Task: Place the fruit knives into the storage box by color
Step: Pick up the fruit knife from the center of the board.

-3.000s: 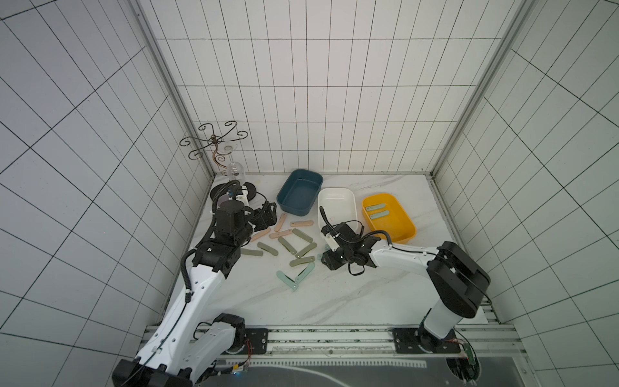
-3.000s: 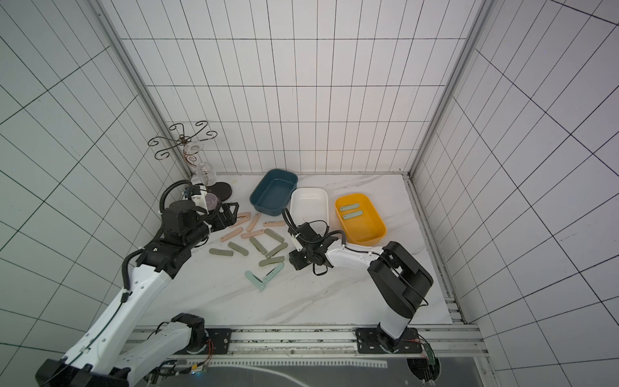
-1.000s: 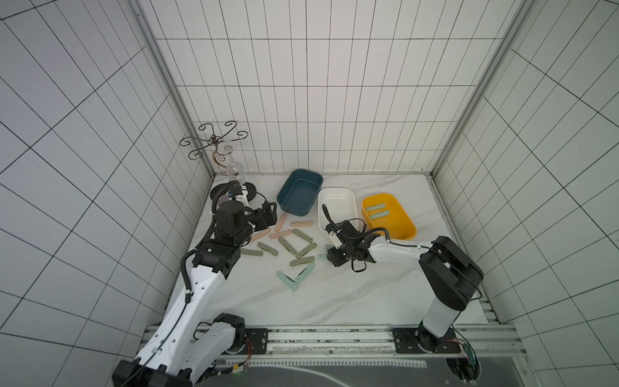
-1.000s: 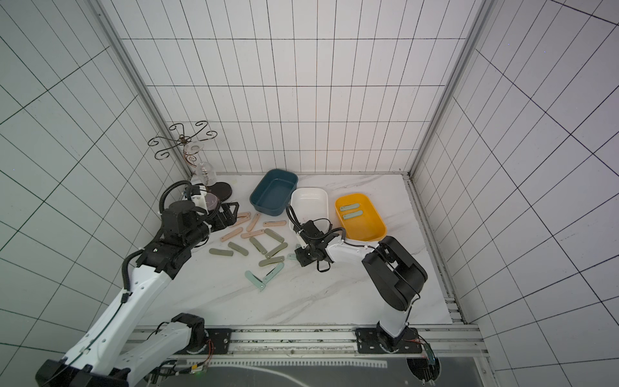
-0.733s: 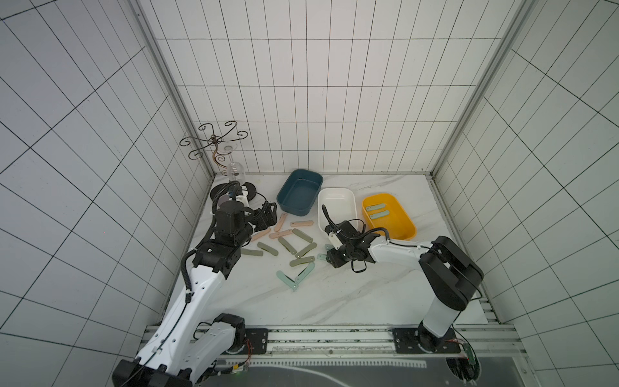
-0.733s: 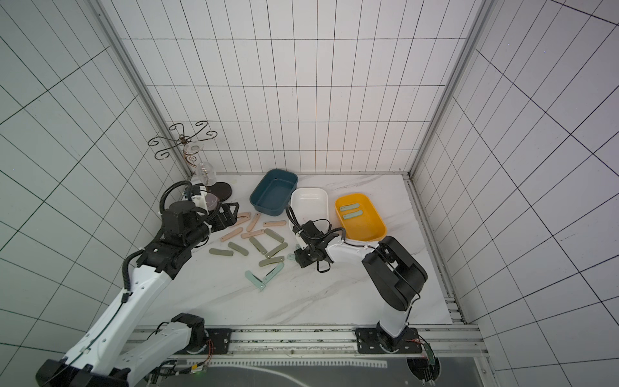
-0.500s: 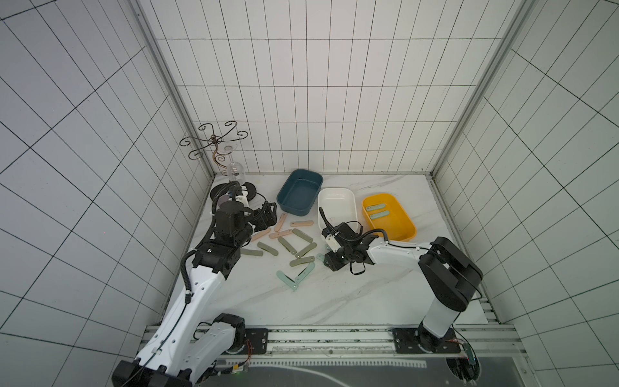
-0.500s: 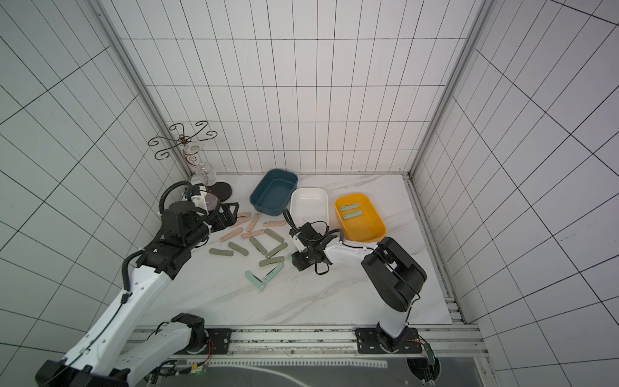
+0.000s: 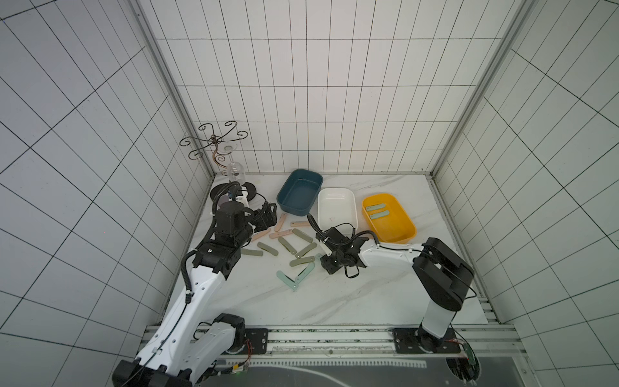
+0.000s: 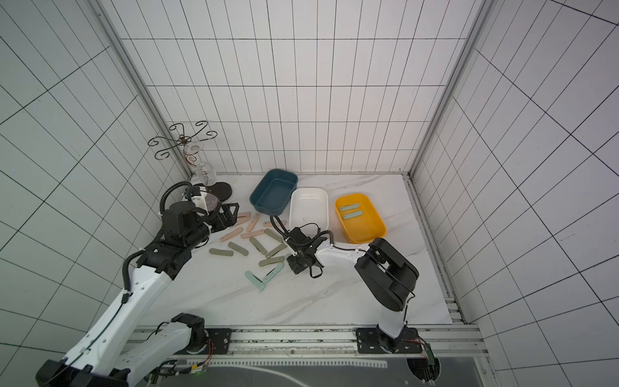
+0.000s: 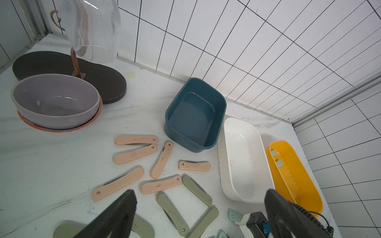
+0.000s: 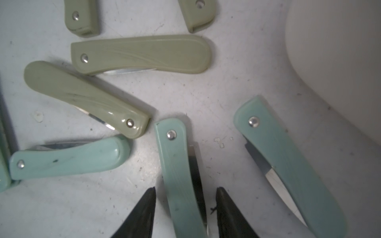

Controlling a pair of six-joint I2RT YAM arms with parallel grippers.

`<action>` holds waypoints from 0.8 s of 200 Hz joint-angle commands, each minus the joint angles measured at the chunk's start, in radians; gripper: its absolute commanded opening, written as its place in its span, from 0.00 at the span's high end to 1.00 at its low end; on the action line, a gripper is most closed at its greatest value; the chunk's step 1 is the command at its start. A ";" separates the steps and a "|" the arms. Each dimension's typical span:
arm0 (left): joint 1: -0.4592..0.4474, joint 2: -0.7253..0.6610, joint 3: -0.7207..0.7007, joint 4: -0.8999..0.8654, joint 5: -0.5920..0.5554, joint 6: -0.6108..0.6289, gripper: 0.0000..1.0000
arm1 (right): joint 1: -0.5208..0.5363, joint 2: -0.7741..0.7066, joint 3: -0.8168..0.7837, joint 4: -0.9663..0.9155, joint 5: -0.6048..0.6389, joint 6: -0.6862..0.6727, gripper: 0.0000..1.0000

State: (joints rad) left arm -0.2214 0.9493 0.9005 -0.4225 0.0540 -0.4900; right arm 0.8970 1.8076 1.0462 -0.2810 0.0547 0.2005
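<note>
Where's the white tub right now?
In both top views the white tub sits near the back wall, between the blue tub and the yellow tub.

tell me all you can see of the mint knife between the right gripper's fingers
The mint knife is a flat, slightly curved oblong with a smooth, plastic-looking pale green handle and a silver rivet near its squared end. Its blade stands partly out along one side, a dark strip. It lies flat on the white table, between the black fingertips of the right gripper, which straddle it with a gap on each side.
</note>
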 commanded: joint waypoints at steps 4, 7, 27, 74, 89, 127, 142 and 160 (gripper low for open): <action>-0.002 -0.012 -0.008 0.027 0.005 -0.010 0.03 | 0.018 0.054 0.077 -0.121 0.097 -0.033 0.52; -0.001 -0.012 -0.008 0.027 0.005 -0.010 0.03 | 0.021 0.056 0.079 -0.123 0.098 -0.034 0.52; -0.002 -0.012 -0.008 0.028 0.003 -0.009 0.03 | 0.029 0.068 0.087 -0.128 0.100 -0.039 0.54; -0.002 -0.013 -0.008 0.028 0.003 -0.007 0.03 | 0.036 0.068 0.087 -0.131 0.062 -0.043 0.63; -0.002 -0.012 -0.008 0.028 0.004 -0.008 0.03 | 0.035 0.071 0.086 -0.134 0.052 -0.046 0.68; -0.002 -0.016 -0.008 0.028 0.006 -0.010 0.03 | 0.036 0.064 0.080 -0.140 0.046 -0.047 0.72; -0.002 -0.018 -0.007 0.027 0.005 -0.009 0.03 | 0.037 0.052 0.075 -0.141 0.041 -0.046 0.73; -0.001 -0.019 -0.005 0.027 0.006 -0.012 0.03 | 0.037 0.031 0.068 -0.143 0.031 -0.038 0.74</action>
State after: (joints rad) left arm -0.2214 0.9489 0.8989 -0.4221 0.0540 -0.4904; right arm 0.9241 1.8389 1.0916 -0.3279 0.1123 0.1692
